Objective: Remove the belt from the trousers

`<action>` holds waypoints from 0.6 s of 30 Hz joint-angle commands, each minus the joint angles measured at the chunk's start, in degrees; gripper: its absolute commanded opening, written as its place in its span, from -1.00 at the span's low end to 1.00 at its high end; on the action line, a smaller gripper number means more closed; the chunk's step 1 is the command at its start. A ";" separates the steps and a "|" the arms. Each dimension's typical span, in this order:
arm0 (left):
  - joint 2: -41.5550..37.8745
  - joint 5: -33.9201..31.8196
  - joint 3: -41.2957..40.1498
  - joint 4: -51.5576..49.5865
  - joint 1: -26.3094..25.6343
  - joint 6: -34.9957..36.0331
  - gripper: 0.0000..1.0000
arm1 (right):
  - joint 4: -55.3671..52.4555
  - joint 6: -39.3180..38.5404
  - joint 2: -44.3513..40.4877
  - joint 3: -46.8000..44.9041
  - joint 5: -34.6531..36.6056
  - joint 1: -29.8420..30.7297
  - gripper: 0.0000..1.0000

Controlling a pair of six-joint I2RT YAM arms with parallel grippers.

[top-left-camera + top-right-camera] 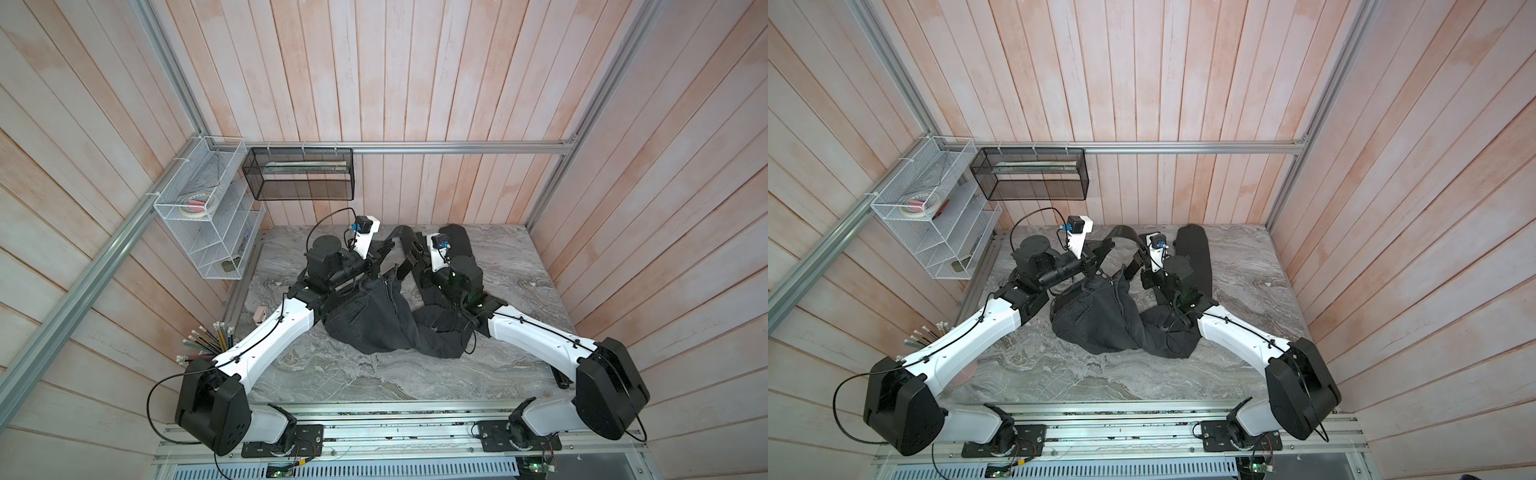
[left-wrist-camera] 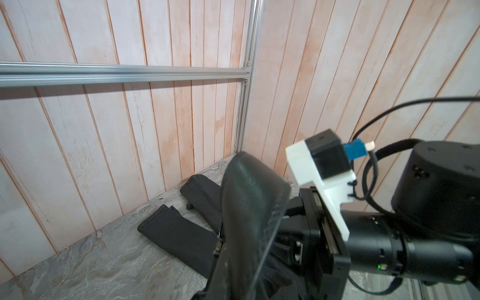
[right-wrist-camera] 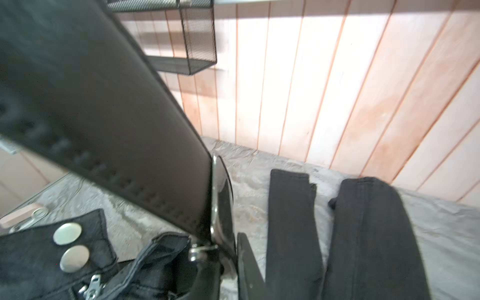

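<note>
The belt (image 1: 404,232) arches above the bunched trousers (image 1: 365,320) on the marble surface (image 1: 332,374), left jaws and right jaws both clenched on it. A wall-hung white wire rack (image 1: 216,241) holds a tape roll (image 1: 195,208), black mesh basket (image 1: 299,187) beside it.

Bright, even light all round; only soft shadows lie on the table (image 1: 332,374). Both top views bow at the edges. Close to my right wrist camera the belt (image 3: 104,104) blurs, and the wall (image 3: 324,78) behind glares pale.
</note>
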 commanded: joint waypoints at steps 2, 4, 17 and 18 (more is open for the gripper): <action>-0.51 4.19 -3.46 7.63 -0.27 -3.21 -1.00 | -0.29 -6.80 -6.08 4.66 7.91 -0.41 -1.00; 0.16 4.19 -4.54 8.56 -0.27 -3.22 -1.00 | -0.33 -7.53 -8.24 4.61 7.64 -0.05 -1.00; 0.81 -1.86 -5.54 2.59 -0.78 5.02 -0.03 | -10.48 -3.36 -9.97 2.98 12.96 5.71 -1.00; 0.20 -3.24 -5.04 1.54 -1.00 6.50 0.01 | -11.14 -3.12 -9.90 3.09 12.93 5.72 -1.00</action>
